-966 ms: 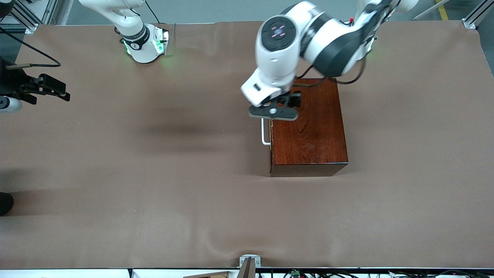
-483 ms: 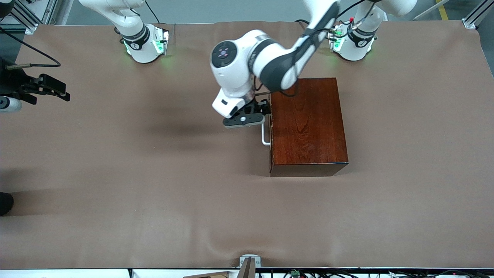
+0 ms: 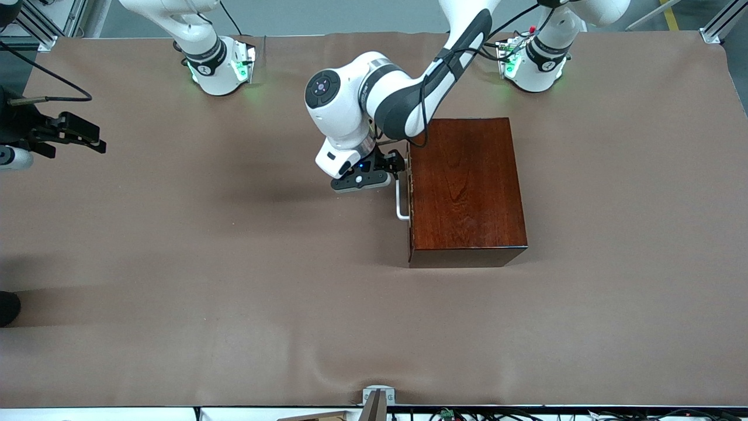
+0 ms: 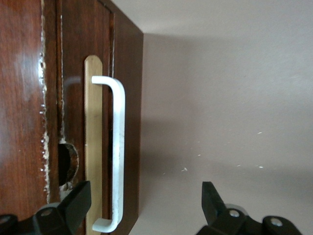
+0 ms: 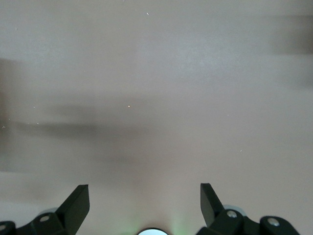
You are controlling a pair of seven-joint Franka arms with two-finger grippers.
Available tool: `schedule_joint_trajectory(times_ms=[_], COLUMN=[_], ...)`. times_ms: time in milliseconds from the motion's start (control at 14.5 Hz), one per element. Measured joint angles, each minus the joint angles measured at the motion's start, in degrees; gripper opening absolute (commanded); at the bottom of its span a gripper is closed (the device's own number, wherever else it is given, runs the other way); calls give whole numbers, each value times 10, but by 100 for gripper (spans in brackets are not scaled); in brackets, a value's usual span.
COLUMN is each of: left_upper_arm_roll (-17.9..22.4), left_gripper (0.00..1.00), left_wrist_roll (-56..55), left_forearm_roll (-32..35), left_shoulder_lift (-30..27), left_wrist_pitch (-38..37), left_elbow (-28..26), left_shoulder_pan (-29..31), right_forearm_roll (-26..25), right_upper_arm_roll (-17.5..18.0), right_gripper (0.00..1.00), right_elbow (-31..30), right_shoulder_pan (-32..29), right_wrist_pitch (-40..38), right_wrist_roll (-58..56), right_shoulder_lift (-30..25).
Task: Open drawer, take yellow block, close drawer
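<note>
The dark reddish-brown wooden box (image 3: 467, 193) stands on the table toward the left arm's end. Its drawer (image 4: 73, 107) is shut, with the white U-shaped handle (image 3: 400, 202) on the face toward the right arm's end. My left gripper (image 3: 392, 169) is low in front of the drawer, open. In the left wrist view the handle (image 4: 117, 147) lies between the left gripper's (image 4: 145, 193) fingers, close to one fingertip (image 4: 80, 193), untouched. My right gripper (image 5: 144, 193) is open and empty over bare table and waits. The yellow block is hidden.
The brown mat (image 3: 234, 292) covers the whole table. The two arm bases (image 3: 219, 67) stand along the edge farthest from the front camera. A black device (image 3: 58, 134) sticks in over the table's edge at the right arm's end.
My left gripper has moved off the box's top, toward the right arm's end, and down in front of the drawer to the handle. The drawer stays shut. The right arm has not moved.
</note>
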Motion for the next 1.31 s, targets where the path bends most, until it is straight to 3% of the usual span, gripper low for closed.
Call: schedule_joint_trajectory(times_ms=[1034, 1310], left_upper_arm_roll=[1, 1], left_gripper=[100, 100], left_wrist_roll=[-22, -44], left_forearm_roll=[7, 7], left_shoulder_lift=[54, 54], left_wrist_pitch=[-4, 32], left_elbow=[-2, -2], left_shoulder_pan=[-1, -1], right_forearm_roll=[0, 0], right_upper_arm_roll=[0, 0], right_gripper=[100, 100], right_elbow=[0, 0], right_shoulder_pan=[0, 0], right_wrist_pitch=[-2, -2], right_wrist_roll=[0, 0], right_shoulder_lift=[0, 0])
